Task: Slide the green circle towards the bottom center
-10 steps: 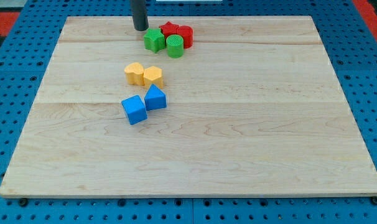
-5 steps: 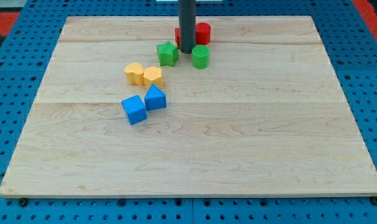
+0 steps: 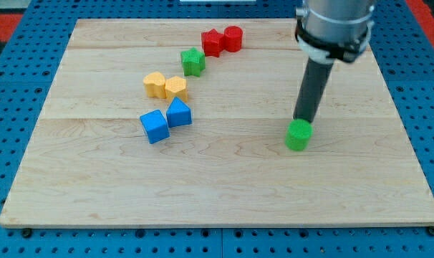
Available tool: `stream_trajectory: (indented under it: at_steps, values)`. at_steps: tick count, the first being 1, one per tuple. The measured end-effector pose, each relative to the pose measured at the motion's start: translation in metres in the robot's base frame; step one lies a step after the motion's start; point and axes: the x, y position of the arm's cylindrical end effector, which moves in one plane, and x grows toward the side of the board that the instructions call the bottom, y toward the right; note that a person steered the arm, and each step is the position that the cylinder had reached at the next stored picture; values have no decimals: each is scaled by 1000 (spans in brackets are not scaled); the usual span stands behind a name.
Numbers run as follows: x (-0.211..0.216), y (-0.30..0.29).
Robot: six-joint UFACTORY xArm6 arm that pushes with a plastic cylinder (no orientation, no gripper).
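The green circle (image 3: 299,135) sits right of the board's middle, a bit below centre height. My tip (image 3: 304,120) rests just above it toward the view's top, touching or nearly touching its top edge. The dark rod rises from there to the arm at the view's top right. The green star (image 3: 193,61) stands alone at the upper middle, left of where the red blocks sit.
A red star (image 3: 213,41) and a red cylinder (image 3: 233,38) sit together near the top edge. Two yellow blocks (image 3: 165,85) lie left of centre. A blue cube (image 3: 154,126) and a blue block (image 3: 179,112) lie below them. The wooden board (image 3: 224,193) ends at a blue pegboard.
My tip swept from the top block cluster down and to the right, pushing the green circle with it. The green star and red blocks shifted slightly and now stand apart from the circle.
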Motion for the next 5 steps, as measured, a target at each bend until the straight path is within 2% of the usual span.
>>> stream_trajectory:
  at_steps: [2,3,4,5]
  values:
    - [88,10]
    - [113,-38]
    - [115,-56]
    - [94,-28]
